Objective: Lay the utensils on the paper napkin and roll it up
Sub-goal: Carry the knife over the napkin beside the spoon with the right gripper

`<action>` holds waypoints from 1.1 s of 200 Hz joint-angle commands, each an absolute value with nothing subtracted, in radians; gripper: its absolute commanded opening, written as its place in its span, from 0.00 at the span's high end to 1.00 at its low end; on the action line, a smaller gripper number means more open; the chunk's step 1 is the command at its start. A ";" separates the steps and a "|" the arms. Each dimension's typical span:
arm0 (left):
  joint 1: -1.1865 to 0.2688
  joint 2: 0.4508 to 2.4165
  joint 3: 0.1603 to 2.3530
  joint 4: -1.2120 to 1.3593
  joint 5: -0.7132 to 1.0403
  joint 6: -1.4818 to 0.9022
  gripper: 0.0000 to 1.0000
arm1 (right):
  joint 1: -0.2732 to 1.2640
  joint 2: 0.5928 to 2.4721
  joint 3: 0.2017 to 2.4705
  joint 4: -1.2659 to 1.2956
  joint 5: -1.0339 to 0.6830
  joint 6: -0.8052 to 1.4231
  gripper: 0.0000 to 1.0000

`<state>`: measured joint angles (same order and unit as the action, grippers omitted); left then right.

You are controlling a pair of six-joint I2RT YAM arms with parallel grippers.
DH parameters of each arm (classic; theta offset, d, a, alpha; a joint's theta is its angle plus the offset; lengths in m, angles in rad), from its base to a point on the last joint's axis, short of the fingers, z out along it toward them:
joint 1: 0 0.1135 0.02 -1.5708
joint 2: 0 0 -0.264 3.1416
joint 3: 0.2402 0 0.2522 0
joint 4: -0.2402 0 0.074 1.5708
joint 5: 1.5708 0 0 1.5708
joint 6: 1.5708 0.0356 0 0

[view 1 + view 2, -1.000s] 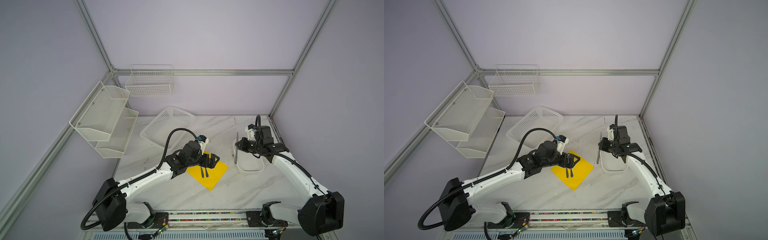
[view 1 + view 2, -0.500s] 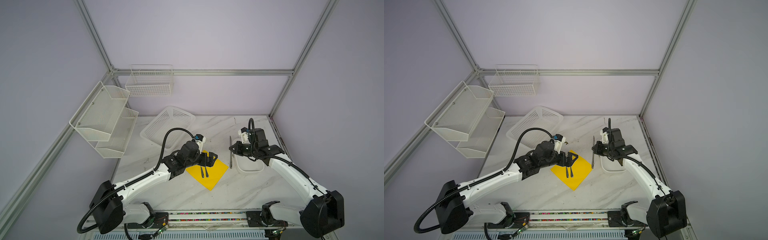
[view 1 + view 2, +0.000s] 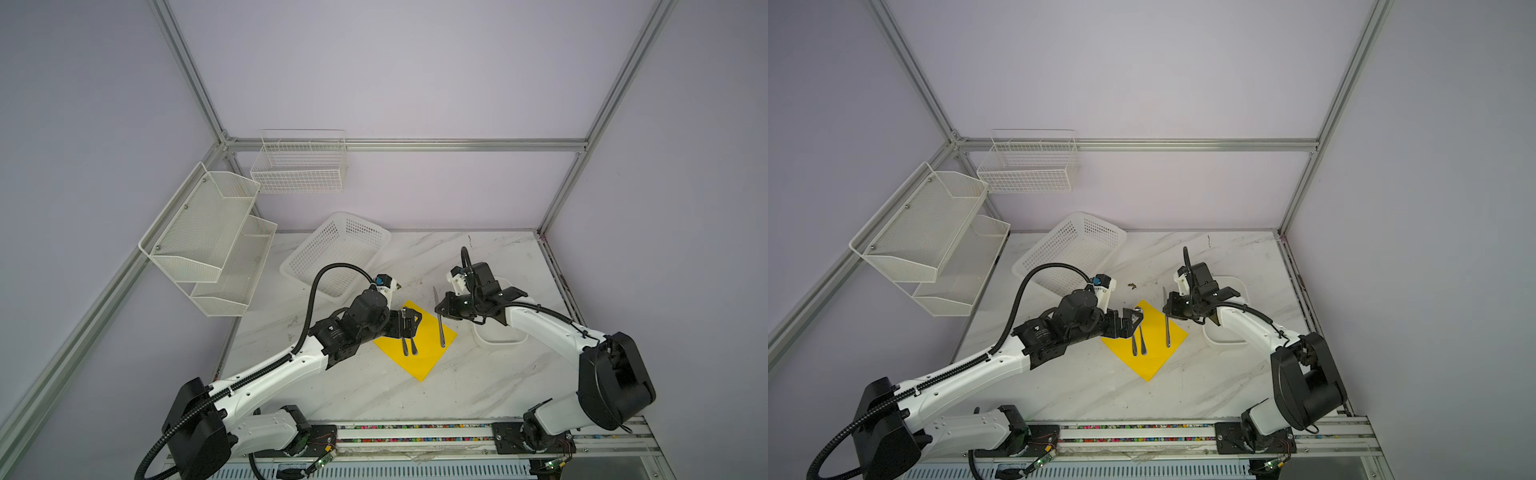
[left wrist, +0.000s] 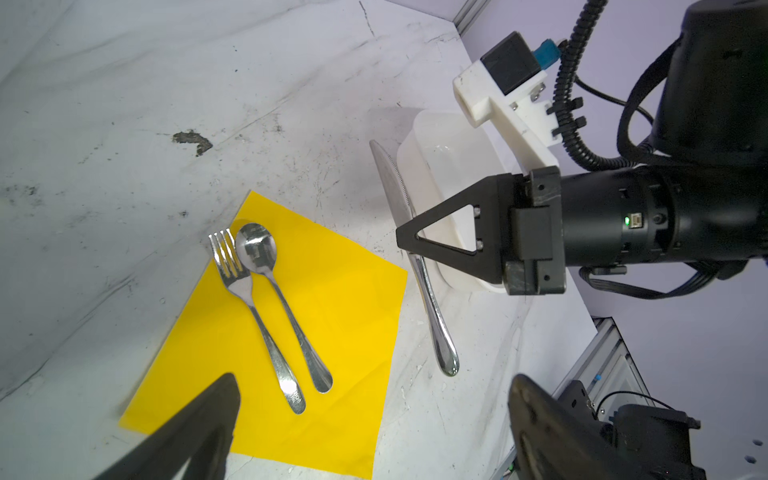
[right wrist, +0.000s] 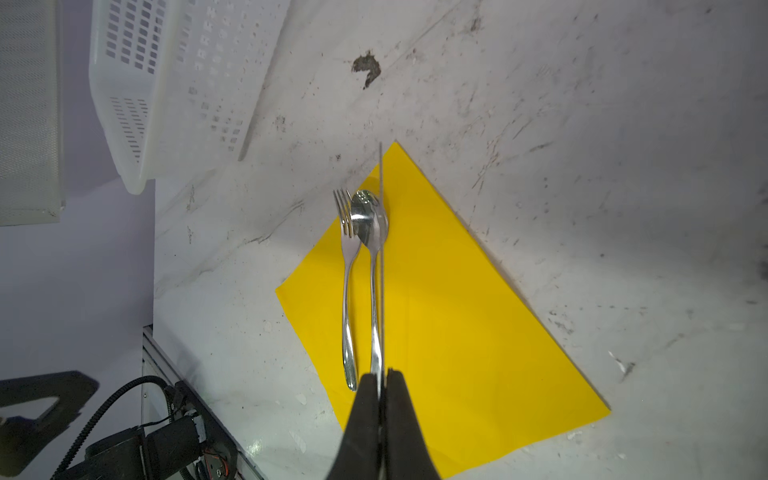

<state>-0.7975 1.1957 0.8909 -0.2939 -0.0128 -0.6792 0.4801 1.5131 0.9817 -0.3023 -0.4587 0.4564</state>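
1. The napkin (image 3: pixel 422 362) (image 3: pixel 1152 361) is laid flat on the table, with one corner turned toward the back wall.
2. The fork (image 4: pixel 249 291) (image 3: pixel 404 348) and spoon (image 4: pixel 286 299) (image 3: pixel 414 347) are laid side by side on the napkin. Their heads are at its edge, and the fork's tines reach just past that edge.
3. The knife (image 4: pixel 432 307) (image 3: pixel 439 330) is held roughly parallel to the fork and spoon, at the napkin's opposite side. Contact with the napkin cannot be told.
4. The right gripper (image 5: pixel 381 384) (image 3: pixel 438 309) is pressed together on the knife near mid-length.
5. The left gripper (image 4: pixel 374 382) (image 3: pixel 1133 321) is spread wide, with nothing held, and is poised over the napkin's edge by the fork and spoon heads.
6. The tray (image 4: pixel 449 166) is seen just beside the napkin, beyond the knife. The basket (image 5: pixel 174 83) is seen near the napkin's far side.
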 commanded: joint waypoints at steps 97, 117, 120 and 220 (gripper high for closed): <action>-0.725 1.142 0.807 -0.350 -0.029 -0.775 0.00 | 0.561 1.710 1.012 -0.119 -0.482 0.520 1.00; -0.724 1.134 0.800 -0.353 -0.026 -0.776 0.00 | 0.563 1.729 1.014 -0.104 -0.483 0.526 1.00; -0.724 1.133 0.799 -0.352 -0.025 -0.776 0.00 | 0.564 1.731 1.016 -0.101 -0.485 0.527 1.00; -0.716 1.085 0.767 -0.364 -0.038 -0.775 0.00 | 0.587 1.815 1.038 -0.045 -0.489 0.564 1.00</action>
